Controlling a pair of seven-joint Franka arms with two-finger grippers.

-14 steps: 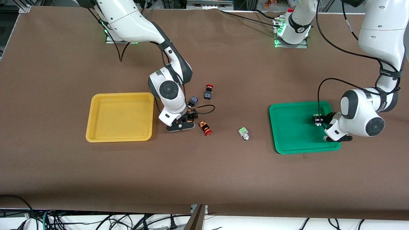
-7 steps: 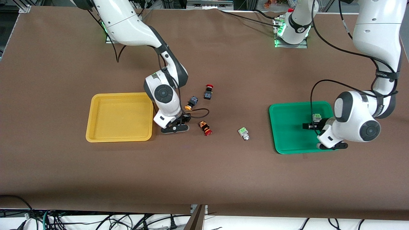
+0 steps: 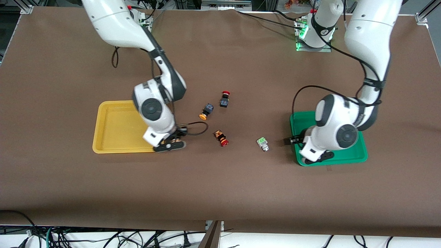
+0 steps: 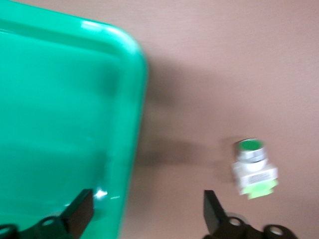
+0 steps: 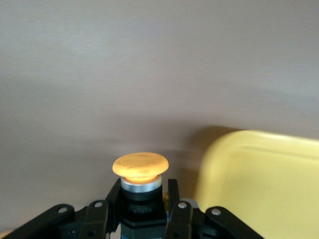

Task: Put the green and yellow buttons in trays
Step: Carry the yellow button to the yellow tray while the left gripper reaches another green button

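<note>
Yellow tray (image 3: 117,127) at the right arm's end of the table. Right gripper (image 3: 172,139) over its edge, clamped on a yellow-capped button (image 5: 140,167); step in hand is carrying it in. Next, by my reading: move over the tray floor, lower, release.

Second yellow button (image 3: 205,112) and green button (image 3: 263,143) lie on the table between the trays.

Left gripper (image 3: 291,141), fingers apart and empty, over the green tray (image 3: 358,156) rim nearest the green button; likely next pick.

Buttons (image 3: 224,122) on table (image 3: 220,193) between trays (image 3: 117,127).
</note>
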